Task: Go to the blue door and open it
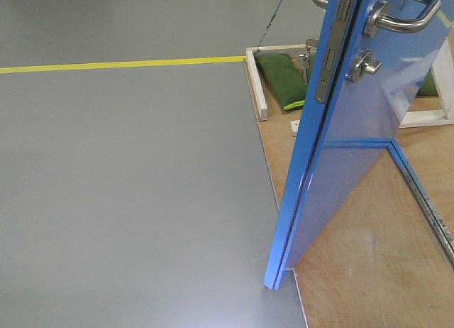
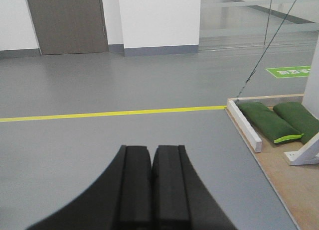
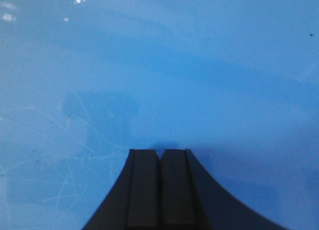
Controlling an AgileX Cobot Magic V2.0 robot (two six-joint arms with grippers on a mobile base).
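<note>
Both closed, holding nothing: left claw (image 2: pixel 151 149), right claw (image 3: pixel 160 152) facing the door (image 1: pixel 355 154). Stiff, glossy, probably heavy; grip the lever (image 1: pixel 403 20), not the slick face.

The blue door (image 1: pixel 355 157) is glossy bright blue, and its lever handle (image 1: pixel 401 19) is silver. The floor (image 1: pixel 128 200) is plain grey, crossed by a yellow line (image 1: pixel 120 64). The sandbags (image 1: pixel 280 79) are dark green and the platform (image 1: pixel 355 271) is tan wood grain. The left hand (image 2: pixel 151 150) and right hand (image 3: pixel 160 153) are black.
</note>
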